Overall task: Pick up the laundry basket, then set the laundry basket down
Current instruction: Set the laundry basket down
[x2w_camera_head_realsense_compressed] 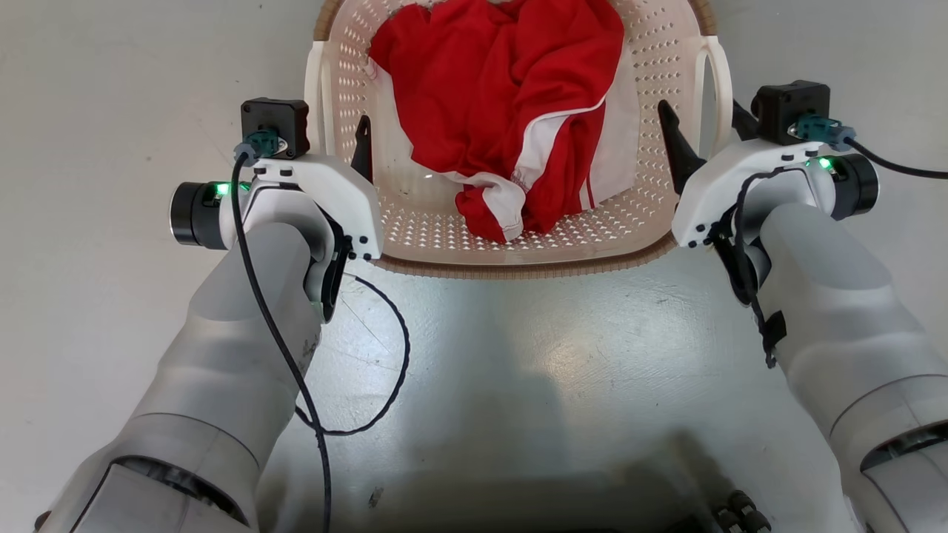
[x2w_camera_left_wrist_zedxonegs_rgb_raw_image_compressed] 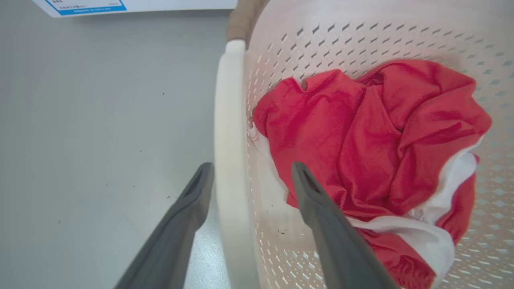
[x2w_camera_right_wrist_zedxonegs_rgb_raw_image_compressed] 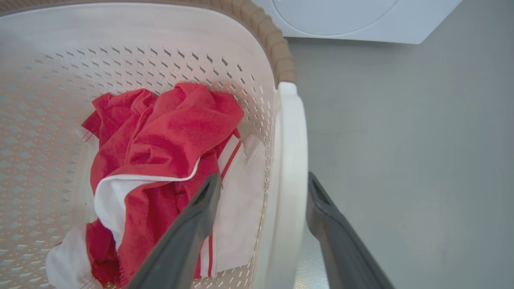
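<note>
The laundry basket (x2w_camera_head_realsense_compressed: 518, 263), cream perforated plastic with a brown woven rim band, sits on the grey floor straight ahead and holds a crumpled red and white garment (x2w_camera_head_realsense_compressed: 503, 96). My left gripper (x2w_camera_left_wrist_zedxonegs_rgb_raw_image_compressed: 251, 166) is open and straddles the basket's left loop handle (x2w_camera_left_wrist_zedxonegs_rgb_raw_image_compressed: 229, 120), one finger outside it and one inside the basket. My right gripper (x2w_camera_right_wrist_zedxonegs_rgb_raw_image_compressed: 265, 178) is open too, astride the right loop handle (x2w_camera_right_wrist_zedxonegs_rgb_raw_image_compressed: 291, 140), its inner finger over the garment (x2w_camera_right_wrist_zedxonegs_rgb_raw_image_compressed: 160, 152). In the head view the left gripper (x2w_camera_head_realsense_compressed: 337, 141) and right gripper (x2w_camera_head_realsense_compressed: 700, 111) flank the basket's sides.
A white washing machine (x2w_camera_right_wrist_zedxonegs_rgb_raw_image_compressed: 341, 16) stands just beyond the basket's far right corner. A white panel with a blue label (x2w_camera_left_wrist_zedxonegs_rgb_raw_image_compressed: 100, 6) lies past the far left corner. Grey floor (x2w_camera_head_realsense_compressed: 518, 370) spreads on both sides. My dark base (x2w_camera_head_realsense_compressed: 666, 503) shows at the bottom.
</note>
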